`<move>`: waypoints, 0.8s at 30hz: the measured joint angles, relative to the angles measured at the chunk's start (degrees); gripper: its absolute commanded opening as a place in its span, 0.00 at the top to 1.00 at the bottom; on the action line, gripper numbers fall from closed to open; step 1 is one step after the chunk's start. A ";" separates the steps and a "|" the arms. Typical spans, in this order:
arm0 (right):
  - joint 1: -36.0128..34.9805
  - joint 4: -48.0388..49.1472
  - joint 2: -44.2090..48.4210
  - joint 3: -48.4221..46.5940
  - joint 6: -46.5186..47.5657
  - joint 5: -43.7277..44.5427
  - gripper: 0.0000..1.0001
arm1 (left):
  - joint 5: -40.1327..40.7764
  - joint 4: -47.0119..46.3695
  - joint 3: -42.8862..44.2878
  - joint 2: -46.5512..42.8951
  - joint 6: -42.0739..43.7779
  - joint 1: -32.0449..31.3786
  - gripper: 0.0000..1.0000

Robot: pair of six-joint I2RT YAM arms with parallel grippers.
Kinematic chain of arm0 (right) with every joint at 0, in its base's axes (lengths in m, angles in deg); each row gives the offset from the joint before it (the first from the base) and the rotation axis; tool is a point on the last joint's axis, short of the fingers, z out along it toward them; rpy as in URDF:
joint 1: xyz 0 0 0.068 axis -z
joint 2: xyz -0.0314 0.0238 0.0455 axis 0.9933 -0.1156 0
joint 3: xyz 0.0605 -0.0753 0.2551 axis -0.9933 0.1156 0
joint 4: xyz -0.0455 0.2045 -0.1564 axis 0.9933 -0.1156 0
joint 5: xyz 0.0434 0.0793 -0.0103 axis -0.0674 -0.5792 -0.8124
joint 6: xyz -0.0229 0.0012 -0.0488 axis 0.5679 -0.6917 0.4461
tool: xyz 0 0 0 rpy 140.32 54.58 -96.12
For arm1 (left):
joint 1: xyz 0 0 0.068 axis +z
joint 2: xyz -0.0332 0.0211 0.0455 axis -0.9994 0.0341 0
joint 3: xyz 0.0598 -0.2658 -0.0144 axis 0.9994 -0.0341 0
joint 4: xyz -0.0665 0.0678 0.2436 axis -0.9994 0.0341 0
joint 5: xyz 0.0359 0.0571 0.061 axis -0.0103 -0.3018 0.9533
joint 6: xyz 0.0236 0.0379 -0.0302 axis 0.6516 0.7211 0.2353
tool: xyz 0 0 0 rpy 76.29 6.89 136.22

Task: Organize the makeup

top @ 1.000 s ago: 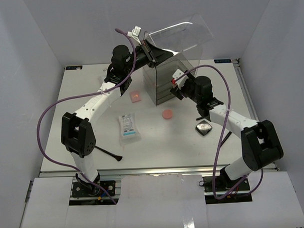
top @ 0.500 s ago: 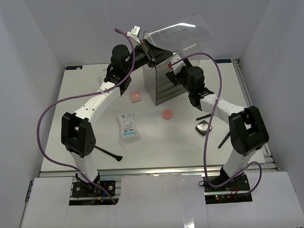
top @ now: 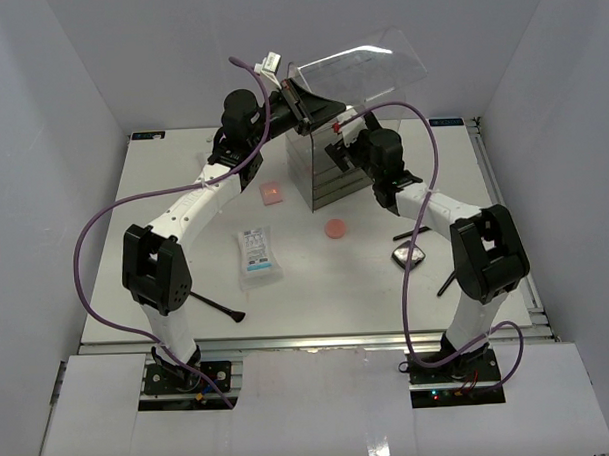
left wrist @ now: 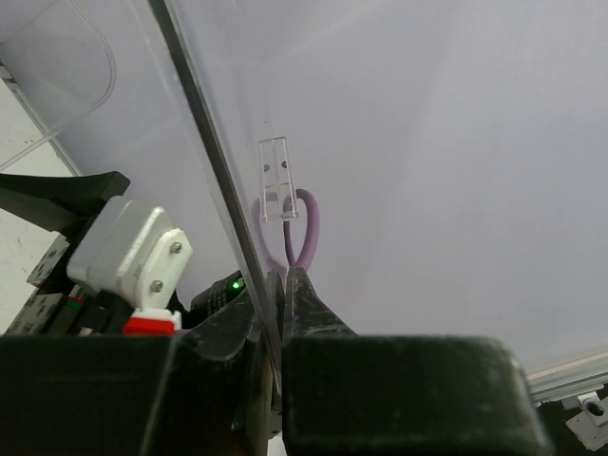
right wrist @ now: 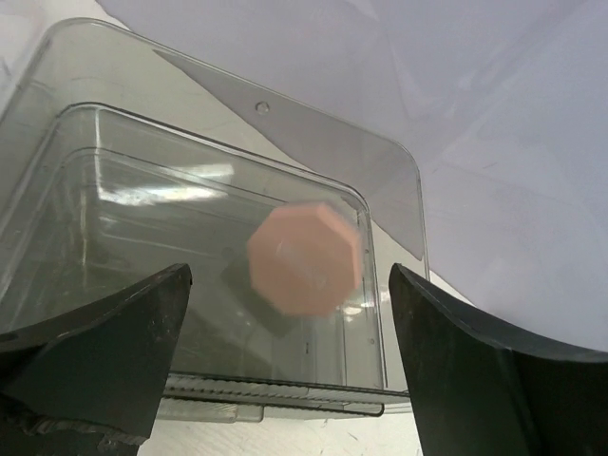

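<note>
A clear box with dark drawers [top: 328,177] stands at the back of the table. My left gripper [top: 298,95] is shut on its clear lid [top: 364,68] and holds it raised; the lid's edge runs between the fingers in the left wrist view [left wrist: 282,285]. My right gripper [top: 340,152] is open over the box's top compartment [right wrist: 114,190]. A pink eight-sided compact [right wrist: 304,258], slightly blurred, is inside that compartment below the open right gripper [right wrist: 288,275]. On the table lie a pink square pad [top: 272,193], a round pink compact [top: 335,228], white sachets [top: 256,254] and a black faceted compact [top: 410,254].
Thin black brushes lie at the front left [top: 217,307], beside the black compact [top: 410,232] and at the right [top: 448,280]. Purple cables arch over both arms. White walls close in the table on three sides.
My right gripper has moved a little way back, from just beside the box to over its top. The left gripper keeps the lid raised.
</note>
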State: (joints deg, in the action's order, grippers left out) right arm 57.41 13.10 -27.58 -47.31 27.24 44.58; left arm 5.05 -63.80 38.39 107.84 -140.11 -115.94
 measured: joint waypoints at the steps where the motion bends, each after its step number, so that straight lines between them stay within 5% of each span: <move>1: 0.00 -0.31 0.85 0.50 -0.08 -0.58 0.06 | -0.02 -0.12 -0.09 0.00 0.00 0.00 0.92; 16: -1.04 -20.37 22.11 14.65 6.98 -35.60 0.06 | -0.28 -2.11 -1.68 -0.01 0.09 -0.01 0.92; 24: -2.74 -26.73 15.41 19.58 -2.09 -29.06 0.04 | -0.64 -3.08 -2.46 -0.02 0.45 0.02 0.92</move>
State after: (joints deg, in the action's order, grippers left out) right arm 54.67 -13.63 -12.17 -27.73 25.14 15.51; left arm 4.41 -66.88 35.93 107.82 -139.66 -115.92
